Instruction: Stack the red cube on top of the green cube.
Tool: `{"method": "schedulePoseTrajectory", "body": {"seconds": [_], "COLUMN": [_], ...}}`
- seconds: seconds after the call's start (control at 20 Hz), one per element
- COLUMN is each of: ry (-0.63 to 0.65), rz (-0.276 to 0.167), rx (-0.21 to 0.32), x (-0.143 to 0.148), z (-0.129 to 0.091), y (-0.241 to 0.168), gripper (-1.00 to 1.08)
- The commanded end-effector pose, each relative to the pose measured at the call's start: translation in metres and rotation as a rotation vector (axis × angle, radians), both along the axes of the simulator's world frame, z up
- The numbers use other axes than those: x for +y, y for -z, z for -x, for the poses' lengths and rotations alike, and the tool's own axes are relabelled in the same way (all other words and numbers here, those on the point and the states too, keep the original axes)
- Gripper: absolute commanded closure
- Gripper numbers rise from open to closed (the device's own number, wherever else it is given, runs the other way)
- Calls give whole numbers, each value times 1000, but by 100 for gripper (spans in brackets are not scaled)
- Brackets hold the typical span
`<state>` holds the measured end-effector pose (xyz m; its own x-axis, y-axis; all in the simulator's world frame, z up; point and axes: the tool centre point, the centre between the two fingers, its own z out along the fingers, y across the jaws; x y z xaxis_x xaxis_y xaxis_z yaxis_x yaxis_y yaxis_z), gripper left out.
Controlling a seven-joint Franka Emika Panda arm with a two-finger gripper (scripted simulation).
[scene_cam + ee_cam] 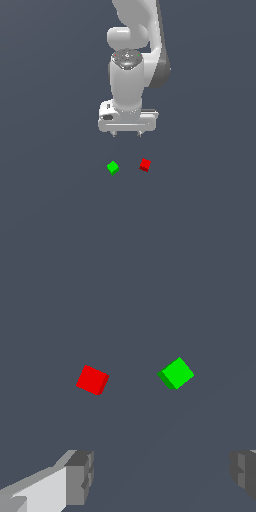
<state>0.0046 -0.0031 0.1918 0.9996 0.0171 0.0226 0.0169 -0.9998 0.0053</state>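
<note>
The red cube (145,164) (92,380) lies on the dark grey floor, toward the exterior view's right. The green cube (113,167) (176,374) lies a short way from it, toward the exterior view's left, the two apart and not touching. My gripper (127,134) (160,476) hangs above and behind both cubes, open, with nothing between its fingers (80,476). Both cubes are tiny beside the gripper and sit slightly turned.
The white arm (131,65) rises behind the gripper. Only the flat dark grey floor (50,200) shows around the cubes.
</note>
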Motion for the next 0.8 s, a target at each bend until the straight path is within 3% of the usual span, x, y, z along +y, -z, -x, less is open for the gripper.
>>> {"method": "schedulePoseTrajectory", "body": {"seconds": [0.0,0.75], "ry": [0,112], "rz": [0,-2], "rx": [0,6], "x": [0,25], "z": [0,-10], "y": [0,33], "gripper": [-92,-92]}}
